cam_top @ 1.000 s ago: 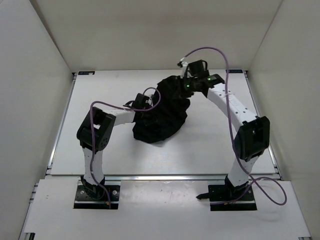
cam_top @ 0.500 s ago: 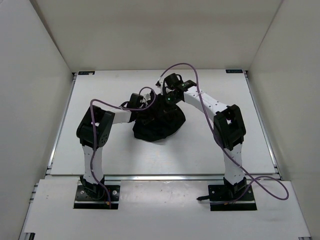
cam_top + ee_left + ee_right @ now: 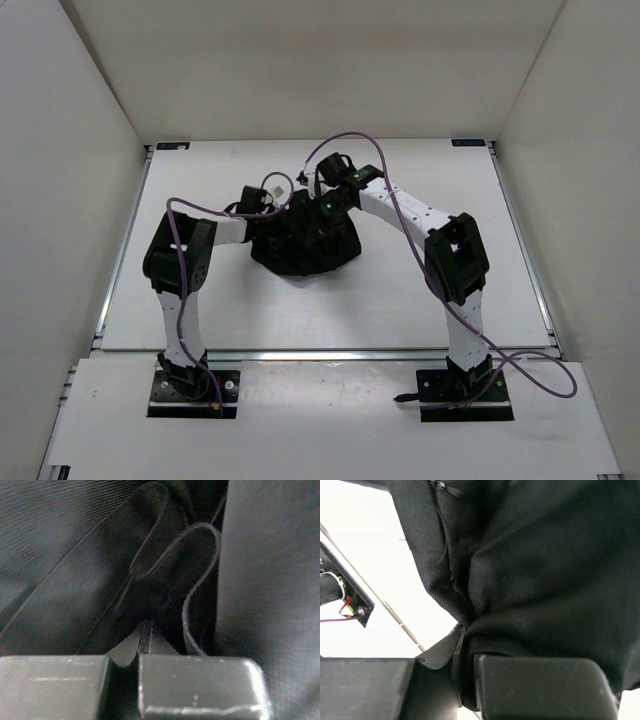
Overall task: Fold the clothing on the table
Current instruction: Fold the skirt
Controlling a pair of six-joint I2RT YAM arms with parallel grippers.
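The right arm point(image 3: 415, 212) has swung in toward the left arm point(image 3: 183, 258), which has pulled a little to its own side. The black skirt point(image 3: 305, 250) was held up higher a second ago. Now it is bunched in a small heap in the middle of the white table point(image 3: 420, 295). The left gripper point(image 3: 138, 662) has its fingers pinched tight on a fold of the skirt. The right gripper point(image 3: 466, 675) is clamped on the cloth too, and the skirt spreads out past its fingers.
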